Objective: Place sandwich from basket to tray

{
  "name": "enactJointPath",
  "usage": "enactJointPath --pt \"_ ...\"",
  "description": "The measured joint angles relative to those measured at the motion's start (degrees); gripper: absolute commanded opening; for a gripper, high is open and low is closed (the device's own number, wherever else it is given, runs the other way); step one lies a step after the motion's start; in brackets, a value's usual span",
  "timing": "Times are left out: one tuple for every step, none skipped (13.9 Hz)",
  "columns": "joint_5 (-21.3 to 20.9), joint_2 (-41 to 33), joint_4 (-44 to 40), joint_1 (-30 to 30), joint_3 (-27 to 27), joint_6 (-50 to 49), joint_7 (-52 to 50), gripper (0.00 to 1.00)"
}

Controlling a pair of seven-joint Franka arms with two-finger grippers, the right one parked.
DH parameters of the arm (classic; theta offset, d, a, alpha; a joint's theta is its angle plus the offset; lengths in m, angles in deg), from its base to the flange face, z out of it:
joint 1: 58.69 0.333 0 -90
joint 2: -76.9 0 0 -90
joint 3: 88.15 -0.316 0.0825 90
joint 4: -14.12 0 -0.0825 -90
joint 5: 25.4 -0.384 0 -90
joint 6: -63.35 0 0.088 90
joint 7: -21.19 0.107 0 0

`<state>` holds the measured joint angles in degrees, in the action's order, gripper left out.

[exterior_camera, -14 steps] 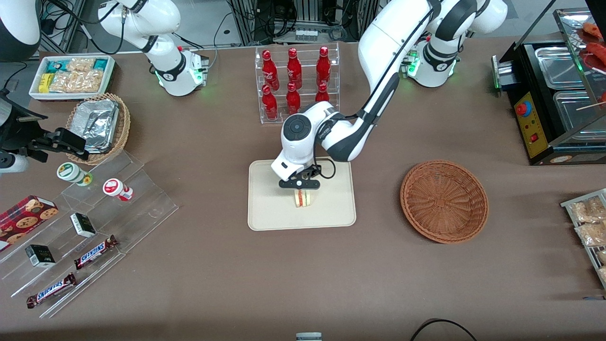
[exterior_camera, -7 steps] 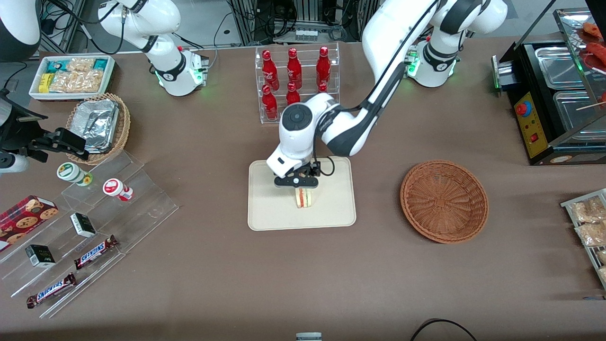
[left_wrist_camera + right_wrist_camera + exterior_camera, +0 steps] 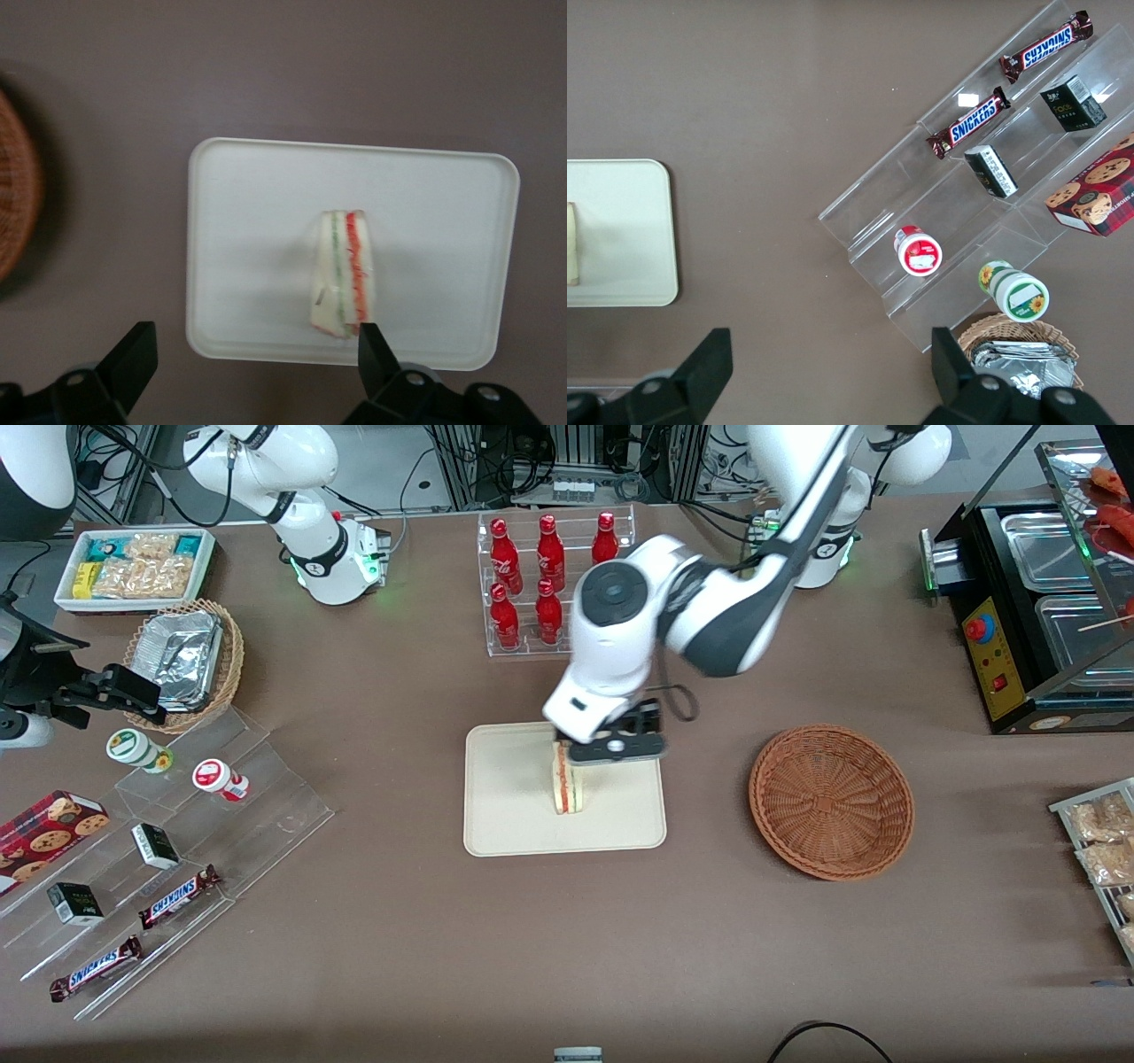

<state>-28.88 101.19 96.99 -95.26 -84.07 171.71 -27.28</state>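
On the tray (image 3: 514, 815) the sandwich (image 3: 567, 784) now stands alone; my gripper (image 3: 613, 746) has lifted clear, fingers spread empty, basket (image 3: 830, 802) bare, so I judge placement done

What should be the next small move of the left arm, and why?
Probably keep lifting clear, away from the tray. The sandwich stands on the tray on its own, the basket is empty, and the gripper is open above it, touching nothing, so the placing looks done.
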Motion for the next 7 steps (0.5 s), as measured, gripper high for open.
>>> enactJointPath --pt "-0.04 -2.10 0.09 1.95 -0.05 -2.20 0.67 1.00" --pt "-0.05 -4.36 0.20 4.15 -0.12 -4.72 2.77 1.00" --pt "-0.05 -6.53 0.28 6.44 -0.17 -7.25 5.74 1.00" --pt "-0.04 -8.63 0.38 8.81 -0.20 -9.43 8.83 1.00" --pt "-0.04 -10.43 0.54 11.00 -0.23 -11.15 11.37 1.00" --pt "-0.03 -11.96 0.84 13.01 -0.25 -12.93 13.81 1.00" --pt "-0.03 -13.13 1.19 14.80 -0.27 -14.61 16.58 1.00"
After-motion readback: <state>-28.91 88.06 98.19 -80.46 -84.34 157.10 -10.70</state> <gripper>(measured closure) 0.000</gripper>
